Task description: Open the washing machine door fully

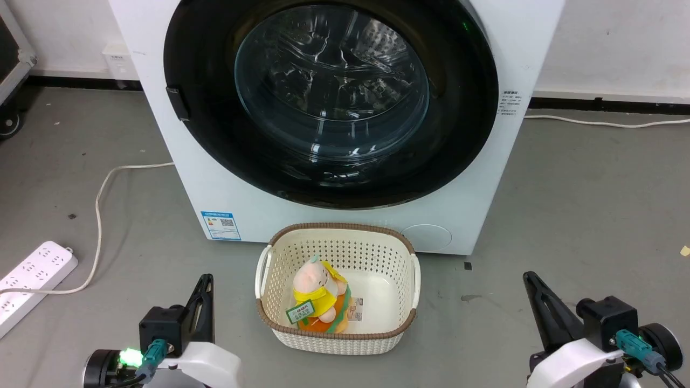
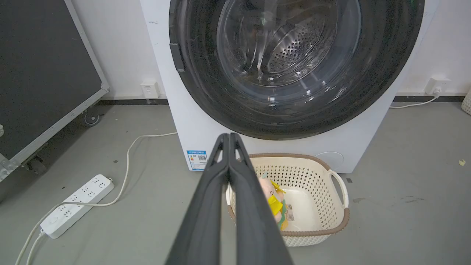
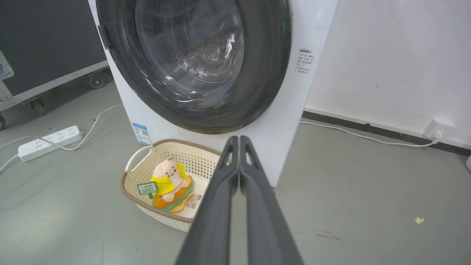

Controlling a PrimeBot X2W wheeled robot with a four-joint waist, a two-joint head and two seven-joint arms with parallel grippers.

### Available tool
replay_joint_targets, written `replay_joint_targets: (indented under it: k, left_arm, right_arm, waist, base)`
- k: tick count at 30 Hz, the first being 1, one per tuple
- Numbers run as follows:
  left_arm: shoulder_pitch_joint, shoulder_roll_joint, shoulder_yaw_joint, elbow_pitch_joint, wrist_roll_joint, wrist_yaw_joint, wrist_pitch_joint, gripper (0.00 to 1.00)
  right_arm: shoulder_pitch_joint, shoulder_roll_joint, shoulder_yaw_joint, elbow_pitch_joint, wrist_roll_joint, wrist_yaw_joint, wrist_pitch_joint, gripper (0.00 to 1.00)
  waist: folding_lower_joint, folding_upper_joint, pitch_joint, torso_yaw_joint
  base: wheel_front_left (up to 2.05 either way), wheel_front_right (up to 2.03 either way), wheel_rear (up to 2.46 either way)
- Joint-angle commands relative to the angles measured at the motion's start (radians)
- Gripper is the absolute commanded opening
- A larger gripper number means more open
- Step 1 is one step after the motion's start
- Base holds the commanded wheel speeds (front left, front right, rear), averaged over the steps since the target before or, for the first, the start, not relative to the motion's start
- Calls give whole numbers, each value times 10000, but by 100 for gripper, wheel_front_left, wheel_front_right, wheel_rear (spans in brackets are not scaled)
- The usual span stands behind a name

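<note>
The white washing machine stands straight ahead on the grey floor. Its round glossy black washing machine door lies flush against the front, closed, with a small dark tab on its left rim. My left gripper rests low at the lower left, shut and holding nothing. My right gripper rests at the lower right, also shut and holding nothing. Both are well short of the machine.
A cream perforated basket with a plush toy sits on the floor right in front of the machine, between my grippers. A white power strip and its cable lie at the left. A black wheeled case stands at the far left.
</note>
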Motion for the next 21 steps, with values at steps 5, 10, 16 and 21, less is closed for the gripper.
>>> replay_joint_targets:
  k: [5, 10, 16, 21]
  left_arm:
    - [-150, 14, -3, -39, 24, 28, 3, 0]
    - [-150, 14, -3, -39, 24, 28, 3, 0]
    - [-150, 14, -3, -39, 24, 28, 3, 0]
    - [-150, 14, -3, -39, 24, 28, 3, 0]
  right_arm:
    - [-119, 51, -5, -47, -76, -7, 5, 0]
    - [-119, 51, -5, -47, -76, -7, 5, 0]
    - [-119, 51, -5, -47, -76, -7, 5, 0]
    - [-119, 51, -5, -47, -76, -7, 5, 0]
  waist:
    - [0, 0, 0, 0]
    - [0, 0, 0, 0]
    - [0, 0, 0, 0]
    - [0, 0, 0, 0]
  base:
    - [0, 0, 0]
    - [0, 0, 0]
    - [0, 0, 0]
    - [0, 0, 0]
